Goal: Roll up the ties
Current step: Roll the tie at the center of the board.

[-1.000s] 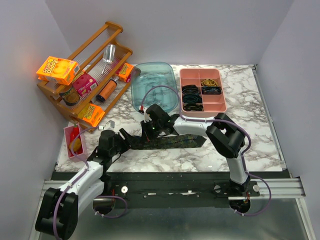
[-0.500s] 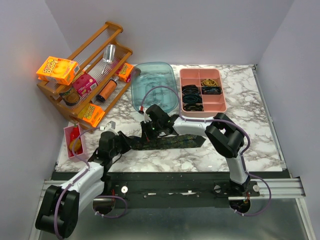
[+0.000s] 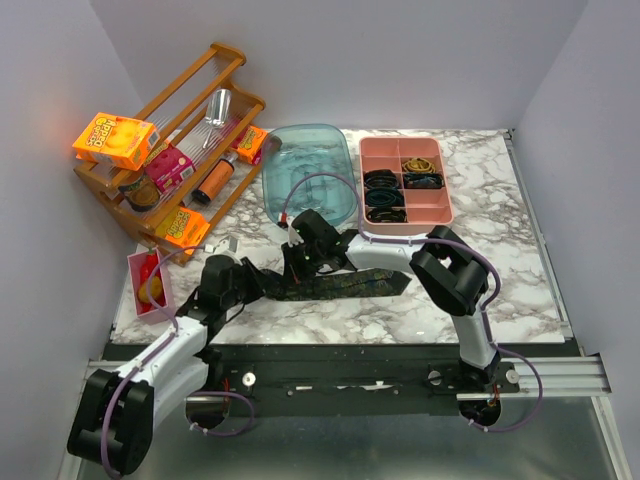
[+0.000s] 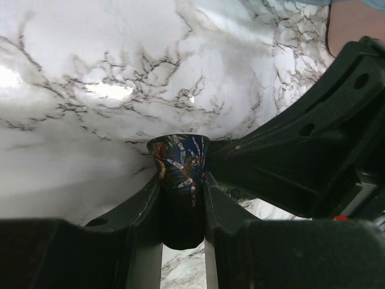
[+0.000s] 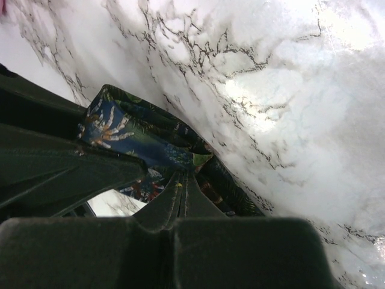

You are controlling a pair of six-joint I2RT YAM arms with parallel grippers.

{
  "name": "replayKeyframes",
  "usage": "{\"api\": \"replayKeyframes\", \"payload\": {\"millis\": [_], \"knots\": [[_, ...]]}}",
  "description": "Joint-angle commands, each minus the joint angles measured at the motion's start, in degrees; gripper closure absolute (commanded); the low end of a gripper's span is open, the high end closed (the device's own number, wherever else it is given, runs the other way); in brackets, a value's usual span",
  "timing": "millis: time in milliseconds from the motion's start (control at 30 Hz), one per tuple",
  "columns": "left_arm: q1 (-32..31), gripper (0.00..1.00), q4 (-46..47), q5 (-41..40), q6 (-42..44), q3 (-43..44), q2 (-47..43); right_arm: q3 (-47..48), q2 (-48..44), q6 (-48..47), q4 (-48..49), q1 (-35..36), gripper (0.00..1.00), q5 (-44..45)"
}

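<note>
One dark patterned tie (image 3: 360,283) lies stretched left to right across the marble table (image 3: 500,270) in front of the arms. My left gripper (image 3: 248,285) is at its left end, shut on that end of the tie, which looks folded or rolled. In the left wrist view the fabric (image 4: 180,159) is clamped between the fingers of the left gripper (image 4: 180,179). My right gripper (image 3: 298,268) is above the tie a little further right. In the right wrist view its jaws (image 5: 182,179) are closed together, tips down on the tie (image 5: 138,135).
A pink divided tray (image 3: 432,212) with several rolled ties stands at the back right. A clear teal bin (image 3: 310,175) stands beside it. A wooden rack (image 3: 225,55) of groceries is at the back left. A small pink container (image 3: 135,285) stands near my left arm.
My left gripper has shifted slightly right and turned with the tie's end in it. The right gripper has stayed in place on the tie.
</note>
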Motion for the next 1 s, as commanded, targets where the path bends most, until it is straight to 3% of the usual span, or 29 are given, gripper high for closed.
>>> {"api": "replayKeyframes", "payload": {"millis": [0,733,967], "knots": [[-3.13,1.00,-4.23,-3.46,2.88,4.48,0.34,-0.44,0.20,-0.36,-2.19,0.58,0.99,0.91],[-25.54,1.00,-22.43,-32.02,8.24,22.93,13.25,1.05,0.99,-0.45,-4.13,1.28,0.99,1.18],[-30.20,1.00,-26.21,-37.30,7.63,26.63,18.80,0.79,0.37,-0.53,-4.74,1.28,0.99,2.23]]}}
